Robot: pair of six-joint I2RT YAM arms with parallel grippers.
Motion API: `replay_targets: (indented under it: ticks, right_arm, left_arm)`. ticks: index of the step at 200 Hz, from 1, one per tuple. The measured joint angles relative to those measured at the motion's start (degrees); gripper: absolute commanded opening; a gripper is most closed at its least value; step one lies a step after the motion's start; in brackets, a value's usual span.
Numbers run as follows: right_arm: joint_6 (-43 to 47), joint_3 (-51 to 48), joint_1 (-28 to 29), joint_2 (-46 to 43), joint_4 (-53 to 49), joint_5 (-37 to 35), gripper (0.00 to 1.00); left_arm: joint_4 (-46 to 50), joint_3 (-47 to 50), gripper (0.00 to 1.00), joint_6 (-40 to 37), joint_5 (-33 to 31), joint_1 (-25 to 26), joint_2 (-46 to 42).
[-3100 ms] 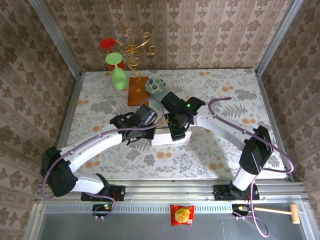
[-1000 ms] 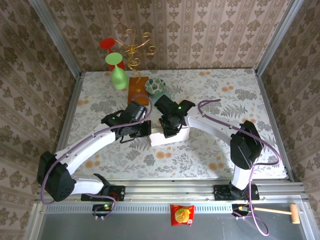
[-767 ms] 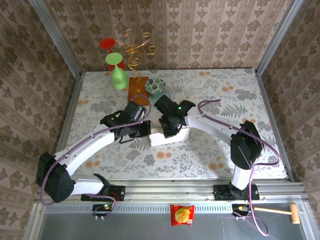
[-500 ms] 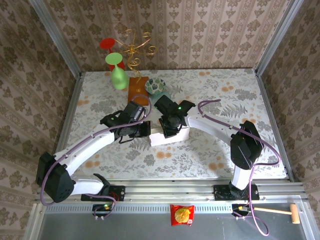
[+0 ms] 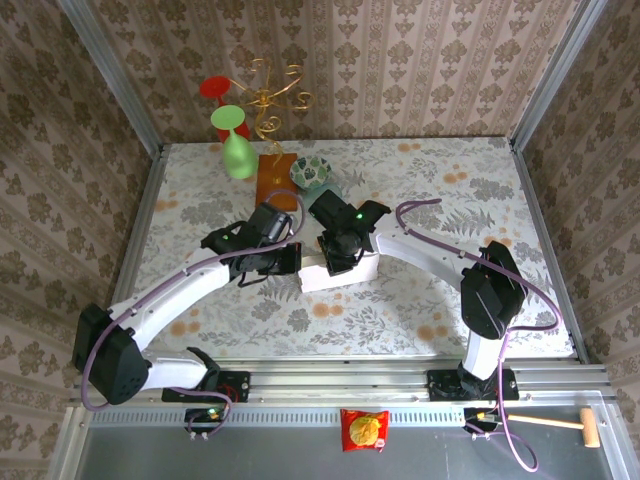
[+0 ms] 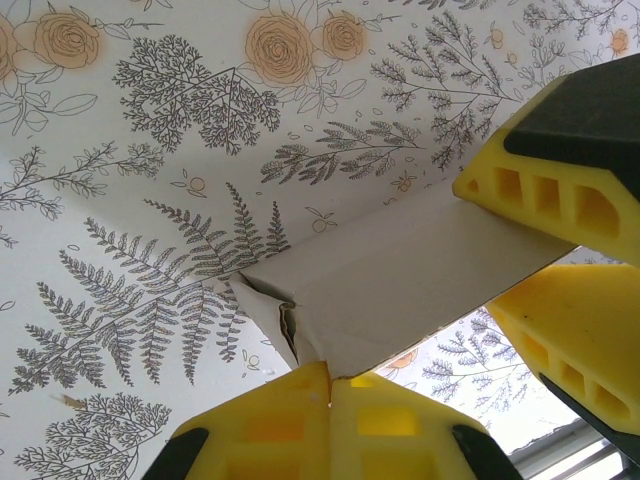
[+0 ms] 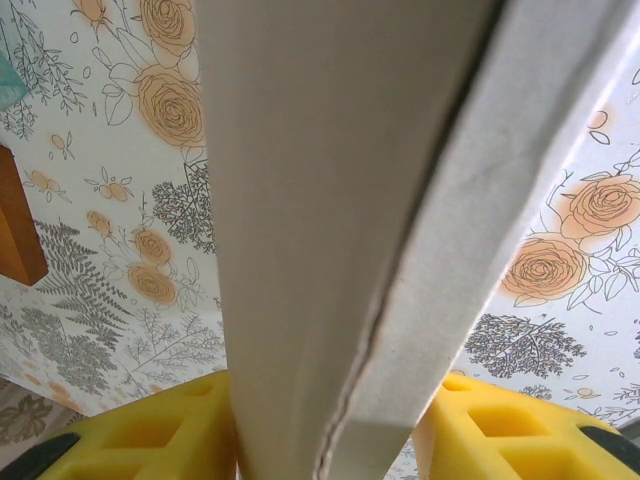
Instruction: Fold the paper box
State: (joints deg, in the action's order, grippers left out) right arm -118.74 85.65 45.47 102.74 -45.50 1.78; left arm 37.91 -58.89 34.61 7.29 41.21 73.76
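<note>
left gripper: both yellow fingers pressed together, seam closed, one corner of the paper box nipped into that seam. a crumpled, split edge of card sits just past the fingertips, to their left.

right gripper: one yellow finger on either side of the box, both hard against the card, so it is clamped on it. the card runs straight out ahead of this gripper, two layers showing with a dark seam between them.

from the left wrist: the right gripper's fingers come in on the right, one on each face of the same panel. the panel spans from them to the left fingertips.

from above: grippers meet over the middle of the table, left one just beside the right. the box lies under and between them, its pale edge showing on the near side of the right gripper. cannot tell whether it rests on the cloth or is lifted.

beyond the grippers: teal bowl near, brown wooden board just left of it. farther out are a green goblet, a red goblet and a gold candelabra.
</note>
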Motion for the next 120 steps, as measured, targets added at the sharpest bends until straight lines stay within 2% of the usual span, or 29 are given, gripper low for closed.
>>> replay_targets:
  ticks: [45,120]
  right_arm:
    - [0.02,0.0,0.0,0.0,0.28,0.17,0.58]
    - [0.02,-0.44,-0.11,0.0,1.66,0.22,0.6]
  left_arm:
    - [3.72,-3.45,0.0,-0.11,-0.63,-0.55,1.44]
    - [2.1,-2.84,0.0,2.75,2.03,-2.8,1.62]
